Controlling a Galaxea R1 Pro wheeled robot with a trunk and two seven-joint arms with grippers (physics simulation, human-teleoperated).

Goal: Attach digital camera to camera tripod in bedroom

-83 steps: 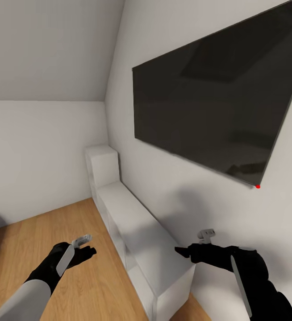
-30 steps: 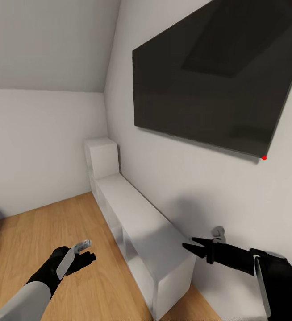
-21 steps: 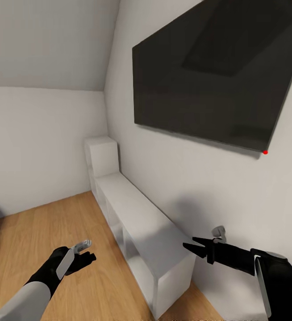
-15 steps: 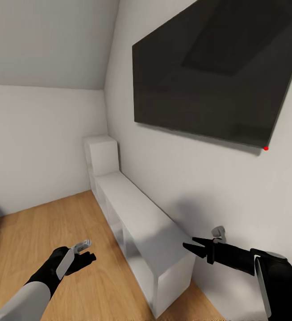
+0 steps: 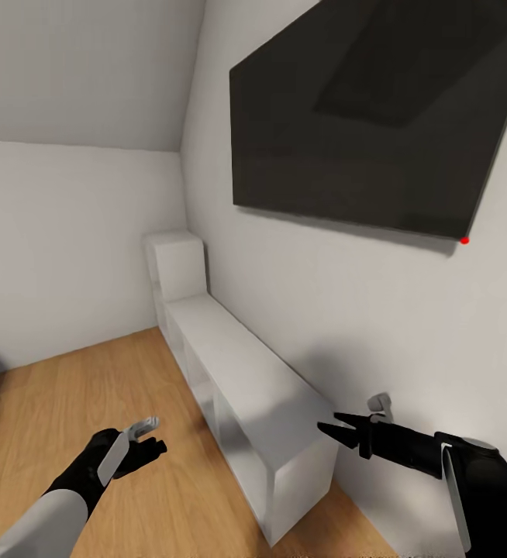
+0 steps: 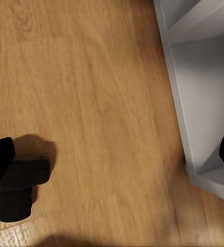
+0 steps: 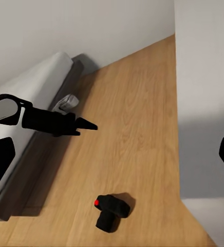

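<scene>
- Head view: the robot faces a corner of the bedroom, with pale walls and a sloped ceiling. A large dark wall-mounted screen (image 5: 362, 124) hangs on the right-hand wall, a small red light at its lower right corner. Below it a long low white shelf unit (image 5: 246, 380) with open compartments runs along the wall; a taller white block stands at its far end in the corner. The light wood plank floor (image 5: 67, 403) spreads to the left.
- Head view, arms: the left gripper (image 5: 151, 440) is held out low over the floor, its black fingers pointing forward; I cannot tell from here how far apart they stand. The right gripper (image 5: 335, 431) reaches over the near end of the shelf unit, close to the wall, its two pointed fingers spread wide and holding nothing.
- Left wrist view: looking down at the floor, the digital camera (image 6: 20, 188) lies on the planks, a small black body casting a shadow. One black fingertip shows at each side edge, so the left gripper (image 6: 112, 159) is spread wide and empty. The camera sits just beside one fingertip, which partly covers it. The white shelf unit (image 6: 194, 98) with its open compartment stands well apart from the camera.
- Right wrist view: the digital camera (image 7: 112, 211) lies on the wood floor, a red dot on its top. The left gripper (image 7: 84, 125) hangs above the floor, apart from the camera. A low grey bed (image 7: 35, 87) lies along the far wall. The white shelf unit's side (image 7: 204, 103) rises beside the floor.
</scene>
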